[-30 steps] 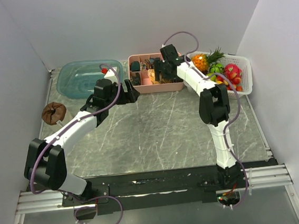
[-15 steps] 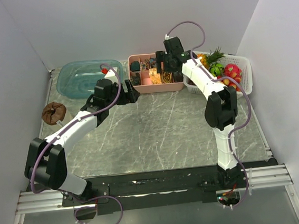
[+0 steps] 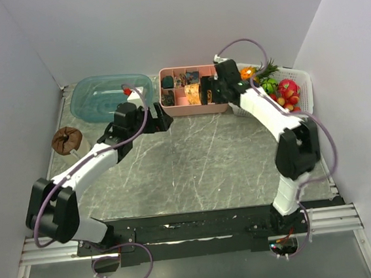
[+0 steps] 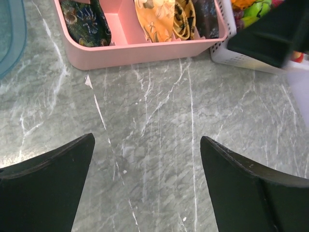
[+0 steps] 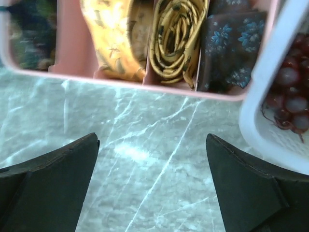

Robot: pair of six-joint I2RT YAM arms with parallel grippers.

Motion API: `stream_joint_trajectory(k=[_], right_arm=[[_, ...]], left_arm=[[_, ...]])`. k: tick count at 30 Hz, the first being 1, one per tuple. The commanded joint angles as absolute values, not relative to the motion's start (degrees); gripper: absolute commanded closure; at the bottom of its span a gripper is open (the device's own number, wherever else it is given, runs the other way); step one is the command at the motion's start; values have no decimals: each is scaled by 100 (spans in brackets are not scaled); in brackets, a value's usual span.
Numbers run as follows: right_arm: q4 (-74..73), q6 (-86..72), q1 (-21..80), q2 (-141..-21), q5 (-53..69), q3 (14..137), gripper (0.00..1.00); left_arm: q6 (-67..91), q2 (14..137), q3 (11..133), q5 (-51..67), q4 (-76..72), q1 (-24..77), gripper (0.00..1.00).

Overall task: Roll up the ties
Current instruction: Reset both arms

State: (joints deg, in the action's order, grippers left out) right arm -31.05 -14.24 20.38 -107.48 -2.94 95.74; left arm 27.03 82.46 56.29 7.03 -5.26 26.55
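The rolled yellow tie (image 5: 176, 38) is sitting in a pink tray (image 5: 70, 43) compartment, at twelve o'clock from the right gripper (image 5: 152, 142), which is hovering spread wide and empty. The left gripper (image 4: 147, 142) is likewise gaping, holding nothing.

golden-yellow tie (image 5: 176, 36) with a dark lattice; pink organiser (image 5: 120, 83); brown tie (image 5: 229, 46), seemingly blue-flowered; grey-green marbled table (image 5: 154, 159).

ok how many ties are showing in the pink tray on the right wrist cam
4, left to right: blurred dark tie, yellow floral tie, rolled golden-yellow tie, dark blue-flowered tie. The far row of the tray is cut off, so more may be hidden.
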Motion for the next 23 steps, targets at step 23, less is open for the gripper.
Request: stream_joint_trajectory(k=[23], right_arm=[[-1293,-1740,2022,-5652,-1229,5108,0]], left_arm=[[2628,6312,4431,54,-1396,2637,4]])
